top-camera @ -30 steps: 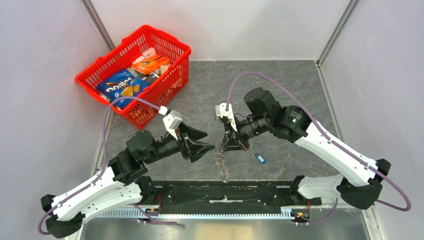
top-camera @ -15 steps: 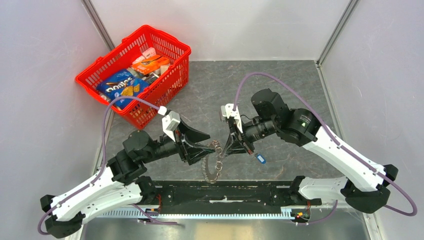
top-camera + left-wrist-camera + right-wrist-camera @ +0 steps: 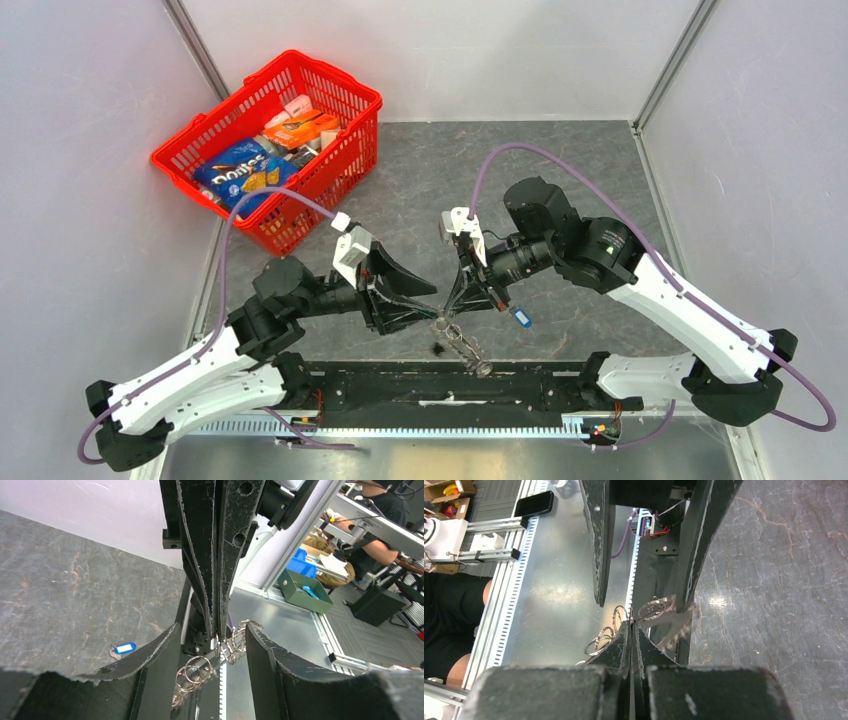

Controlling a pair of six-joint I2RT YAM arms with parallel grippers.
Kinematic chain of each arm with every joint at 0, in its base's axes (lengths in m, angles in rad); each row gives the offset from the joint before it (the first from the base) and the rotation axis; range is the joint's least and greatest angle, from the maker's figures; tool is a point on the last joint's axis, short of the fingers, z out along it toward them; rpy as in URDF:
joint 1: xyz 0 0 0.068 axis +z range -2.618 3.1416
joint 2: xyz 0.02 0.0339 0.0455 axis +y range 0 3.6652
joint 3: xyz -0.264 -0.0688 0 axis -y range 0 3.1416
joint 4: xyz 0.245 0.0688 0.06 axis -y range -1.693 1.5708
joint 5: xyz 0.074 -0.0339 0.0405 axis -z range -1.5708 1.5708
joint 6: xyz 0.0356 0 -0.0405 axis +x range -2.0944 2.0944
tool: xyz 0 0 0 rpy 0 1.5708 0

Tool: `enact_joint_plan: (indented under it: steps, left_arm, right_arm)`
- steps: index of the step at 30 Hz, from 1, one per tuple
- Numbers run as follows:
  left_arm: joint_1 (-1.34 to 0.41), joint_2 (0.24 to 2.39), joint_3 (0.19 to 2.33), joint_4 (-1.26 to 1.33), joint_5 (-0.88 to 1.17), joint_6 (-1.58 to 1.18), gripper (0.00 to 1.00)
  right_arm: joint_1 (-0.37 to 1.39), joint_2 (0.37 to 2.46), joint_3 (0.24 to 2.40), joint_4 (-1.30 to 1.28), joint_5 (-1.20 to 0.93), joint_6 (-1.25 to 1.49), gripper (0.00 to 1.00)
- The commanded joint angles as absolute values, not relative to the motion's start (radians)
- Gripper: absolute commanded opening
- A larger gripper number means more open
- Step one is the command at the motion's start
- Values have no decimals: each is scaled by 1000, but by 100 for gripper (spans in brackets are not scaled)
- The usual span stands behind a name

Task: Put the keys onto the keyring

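One red shopping basket point(image 3: 345, 150) sits at the far left corner of the grey mat point(image 3: 580, 170). It holds a blue Doritos bag point(image 3: 240, 172), an orange carton point(image 3: 302, 124) and other small packs too crowded to tell apart. Nearer, at mid-table, the left gripper point(image 3: 436, 308) has its jaws apart, straddling the tip of the right gripper point(image 3: 447, 317) and clamping nothing. The right gripper's jaws are pressed together on one of the linked silvery rings point(image 3: 465, 348), and the bunch dangles over the mat's near edge, above the black rail point(image 3: 520, 385) between the arm bases. Just to the right, the blue key point(image 3: 518, 316) tag lies flat on the mat, apart from the bunch. Bare mat runs behind both grippers and rightward to the pale wall point(image 3: 760, 150).
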State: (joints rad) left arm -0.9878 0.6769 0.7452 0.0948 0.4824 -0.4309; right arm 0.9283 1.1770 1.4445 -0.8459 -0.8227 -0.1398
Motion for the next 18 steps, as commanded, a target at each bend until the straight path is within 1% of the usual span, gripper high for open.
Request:
enact_joint_plan:
  steps: [1, 6, 18]
  left_arm:
    - [-987, 702, 764, 144, 557, -469, 57]
    - [-986, 706, 767, 146, 566, -472, 54]
    - [-986, 715, 775, 138, 586, -470, 35]
  right_arm:
    - [937, 1156, 1499, -781, -853, -104, 0]
    - [939, 1160, 1509, -779, -840, -101, 0]
    - [940, 1160, 1517, -758, -831, -90, 0]
